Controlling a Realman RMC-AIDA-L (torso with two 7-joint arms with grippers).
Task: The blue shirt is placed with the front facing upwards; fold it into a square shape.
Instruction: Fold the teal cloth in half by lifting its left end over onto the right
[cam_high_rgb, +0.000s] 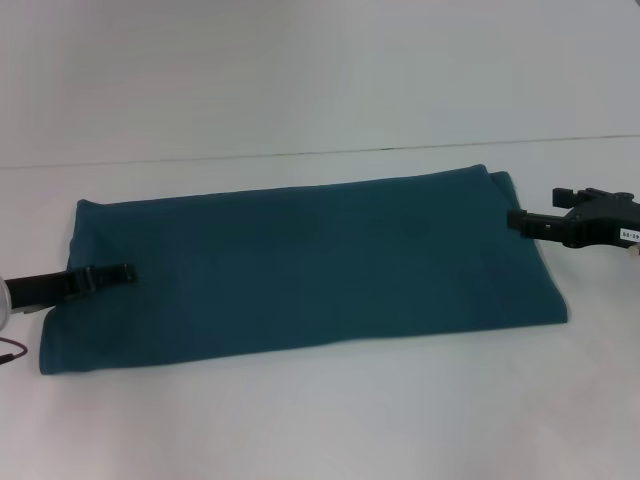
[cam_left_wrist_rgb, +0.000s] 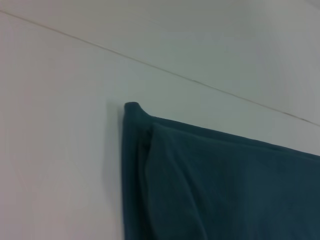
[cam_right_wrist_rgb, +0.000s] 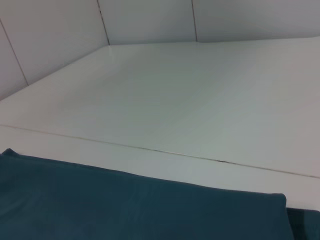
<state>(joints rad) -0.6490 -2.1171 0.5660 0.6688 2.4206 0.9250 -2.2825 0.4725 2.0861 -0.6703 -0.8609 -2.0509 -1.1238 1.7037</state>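
Note:
The blue shirt lies flat on the white table, folded into a long band that runs left to right, with no lettering showing. My left gripper reaches in low from the left, its tip over the shirt's left end. My right gripper hovers at the shirt's right end, open, with nothing between its fingers. The left wrist view shows a folded corner of the shirt with layered edges. In the right wrist view, the shirt's far edge lies against the table.
The white table stretches well beyond the shirt on all sides. A thin seam crosses it just behind the shirt. A white wall rises at the far end. A thin cable hangs near my left arm.

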